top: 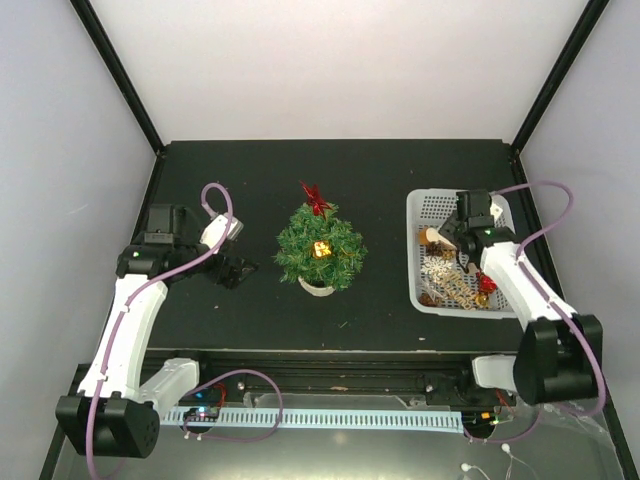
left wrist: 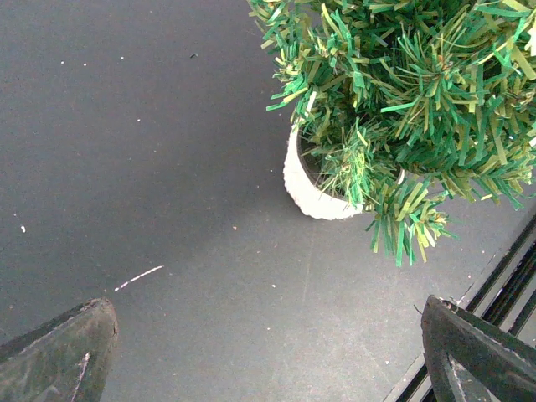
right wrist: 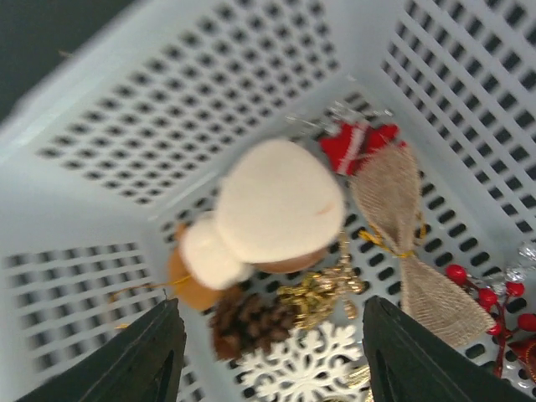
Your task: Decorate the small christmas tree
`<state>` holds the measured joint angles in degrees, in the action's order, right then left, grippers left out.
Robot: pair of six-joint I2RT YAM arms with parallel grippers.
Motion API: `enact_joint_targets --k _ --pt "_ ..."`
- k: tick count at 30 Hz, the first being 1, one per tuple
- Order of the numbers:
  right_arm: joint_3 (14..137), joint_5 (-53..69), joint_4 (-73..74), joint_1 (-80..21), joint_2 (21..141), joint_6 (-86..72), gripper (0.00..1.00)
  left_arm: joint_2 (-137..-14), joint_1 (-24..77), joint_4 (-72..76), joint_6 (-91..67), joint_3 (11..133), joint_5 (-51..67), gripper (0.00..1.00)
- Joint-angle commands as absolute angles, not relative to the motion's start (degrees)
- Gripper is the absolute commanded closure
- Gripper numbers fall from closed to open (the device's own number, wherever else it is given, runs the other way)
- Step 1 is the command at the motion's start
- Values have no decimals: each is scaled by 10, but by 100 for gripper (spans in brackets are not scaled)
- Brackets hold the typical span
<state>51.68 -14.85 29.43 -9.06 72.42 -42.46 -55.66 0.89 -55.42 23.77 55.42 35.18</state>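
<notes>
The small christmas tree [top: 320, 250] stands mid-table in a white pot [top: 317, 287], with a red star [top: 317, 198] at its top and a gold ornament [top: 322, 249] in its needles. My left gripper [top: 235, 270] hovers just left of it, open and empty. In the left wrist view the tree [left wrist: 402, 109] and pot [left wrist: 310, 188] lie ahead of the gripper [left wrist: 268, 360]. My right gripper [top: 462, 250] hangs open inside the white basket [top: 420, 215]. Its wrist view shows the gripper [right wrist: 272, 368] over a pine cone [right wrist: 247, 322], a white snowflake [right wrist: 306, 364] and a cream ornament [right wrist: 268, 209].
The basket wall [right wrist: 167, 126] also encloses a burlap bow [right wrist: 410, 243], red berries [right wrist: 486, 293], a gold trinket [right wrist: 322, 289] and a red piece [right wrist: 356, 146]. A black rail [left wrist: 511, 276] runs along the near table edge beside the tree.
</notes>
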Motion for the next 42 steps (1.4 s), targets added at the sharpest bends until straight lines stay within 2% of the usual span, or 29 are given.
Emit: enact_joint_targets --k 1,5,13,22,28,32,38,42 --pt "500 -68 266 -22 774 -459 41 -567 12 -549 236 556 354 1" --pt "498 -68 243 11 829 -456 42 -572 12 -552 238 558 353 1" --pt "441 -41 166 92 853 -472 45 -585 13 -552 241 557 361 1" --pt "416 -48 154 96 848 -475 49 -592 12 -553 246 556 364 1" --pt "403 -29 139 96 865 -477 66 -595 12 -556 250 558 365 1" --pt "401 -10 126 96 877 -476 85 -597 12 -557 252 557 365 1" --pt "402 2 109 96 879 -475 99 -599 12 -558 253 559 365 1" --pt "409 -14 121 96 873 -467 98 -600 12 -560 253 561 364 1"
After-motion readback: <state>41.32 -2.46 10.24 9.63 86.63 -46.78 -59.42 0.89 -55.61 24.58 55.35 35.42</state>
